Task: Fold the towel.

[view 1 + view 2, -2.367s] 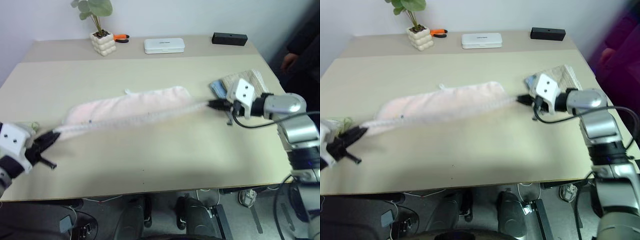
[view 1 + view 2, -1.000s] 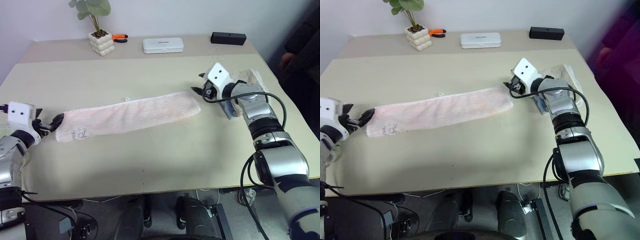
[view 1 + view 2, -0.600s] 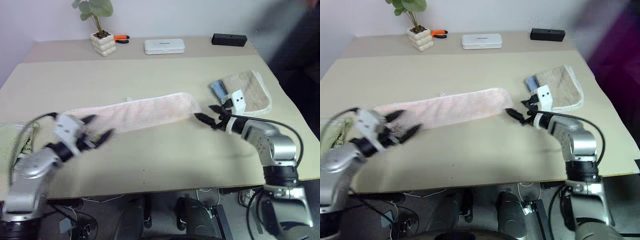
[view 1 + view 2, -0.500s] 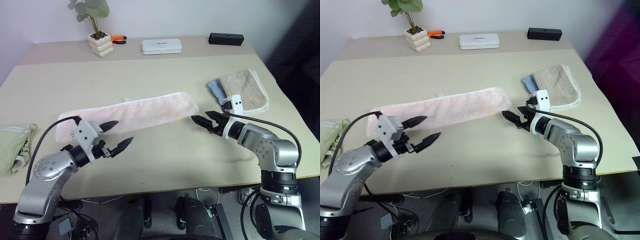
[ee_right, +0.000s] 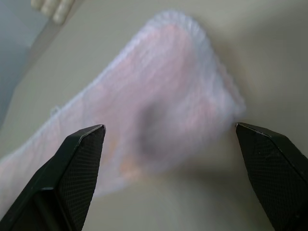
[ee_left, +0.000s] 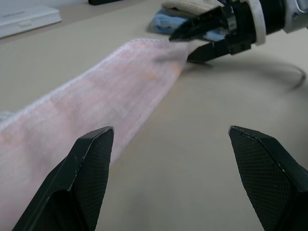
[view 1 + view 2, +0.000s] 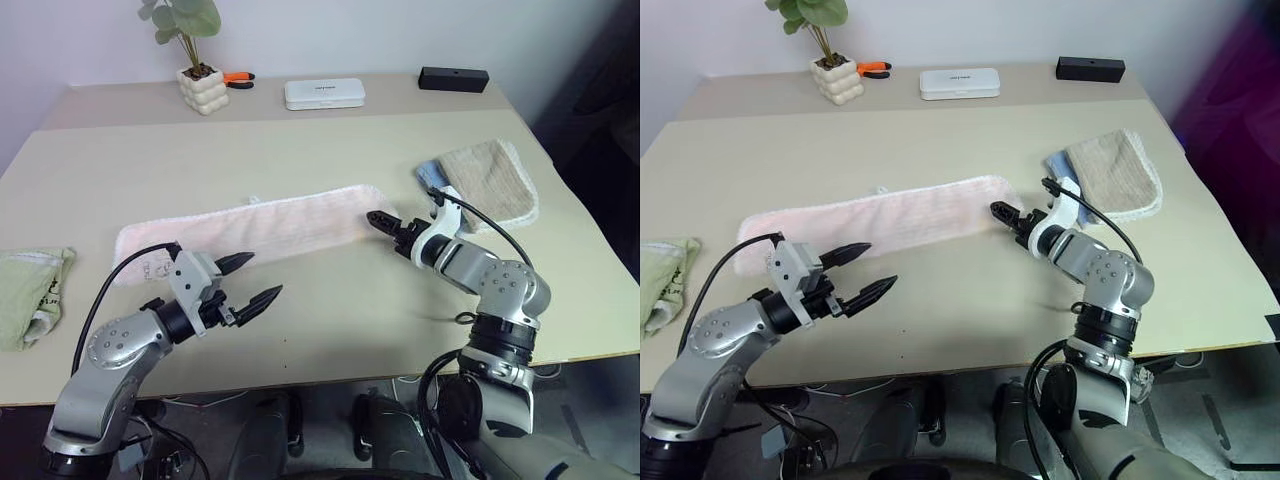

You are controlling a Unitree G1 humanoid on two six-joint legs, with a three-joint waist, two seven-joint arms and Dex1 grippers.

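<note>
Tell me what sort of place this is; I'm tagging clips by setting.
Probably an office or lab test bench: a plain table against a bare wall, with a potted plant, a white case and towels laid out.

Towel [image 7: 885,218] flat, my grippers off it.
Left gripper [image 7: 865,268] and right gripper [image 7: 1008,220] both gape, holding nothing.

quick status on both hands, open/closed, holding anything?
Left hand: open, holding nothing, just in front of the towel.
Right hand: open, holding nothing, at the towel's right end.
</note>
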